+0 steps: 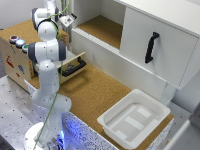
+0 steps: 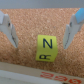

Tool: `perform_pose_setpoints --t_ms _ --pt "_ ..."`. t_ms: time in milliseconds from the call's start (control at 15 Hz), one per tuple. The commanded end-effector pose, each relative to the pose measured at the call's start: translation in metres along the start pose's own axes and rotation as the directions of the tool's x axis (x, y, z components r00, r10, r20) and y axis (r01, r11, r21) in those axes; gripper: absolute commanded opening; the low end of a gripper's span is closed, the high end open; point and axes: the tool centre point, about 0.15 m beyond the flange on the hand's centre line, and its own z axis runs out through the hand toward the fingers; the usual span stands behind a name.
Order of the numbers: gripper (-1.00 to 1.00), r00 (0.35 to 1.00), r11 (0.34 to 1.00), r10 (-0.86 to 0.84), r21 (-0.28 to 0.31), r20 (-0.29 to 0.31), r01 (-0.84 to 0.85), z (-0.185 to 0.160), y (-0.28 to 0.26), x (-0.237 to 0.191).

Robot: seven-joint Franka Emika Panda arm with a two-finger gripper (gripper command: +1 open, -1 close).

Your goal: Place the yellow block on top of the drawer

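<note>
The yellow block (image 2: 47, 48), a small yellow-green cube with black letters, lies on a cork surface in the wrist view. My gripper (image 2: 40, 46) is open, with one finger (image 2: 9, 30) on each side of the block and a clear gap to it. In the exterior view my gripper (image 1: 65, 20) hangs over the far end of the drawer unit's cork top (image 1: 27, 27). There the block is hidden by the arm. The wooden unit's drawer (image 1: 72, 64) with its black bar handle is pulled out.
Round coloured buttons (image 1: 17, 41) sit on the unit's near end. A big white cabinet (image 1: 150, 35) with a black handle stands at the exterior view's right. A white plastic bin (image 1: 134, 118) rests on the cork counter (image 1: 95, 92).
</note>
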Motion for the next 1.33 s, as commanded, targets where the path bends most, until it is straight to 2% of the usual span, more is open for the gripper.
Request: perform_pose_setpoints --t_ms 0,267,533,733,867,1267 --pt "1.00 0.999 0.999 0.026 -0.019 0.036 -0.025 -0.043 -0.050 -0.003" --pt "1.00 0.997 0.999 0.054 -0.012 0.048 -0.053 -0.041 -0.088 -0.006" --pt "1.00 0.996 0.996 0.079 0.028 0.037 -0.080 -0.032 -0.109 -0.006" --pt "1.00 0.997 0.998 0.065 -0.005 0.047 -0.065 -0.047 -0.121 0.006" --pt "1.00 0.997 0.998 0.068 -0.022 0.030 -0.067 -0.058 -0.125 0.012" --pt "1.00 0.997 0.997 0.072 -0.022 0.031 -0.072 -0.059 -0.124 0.013"
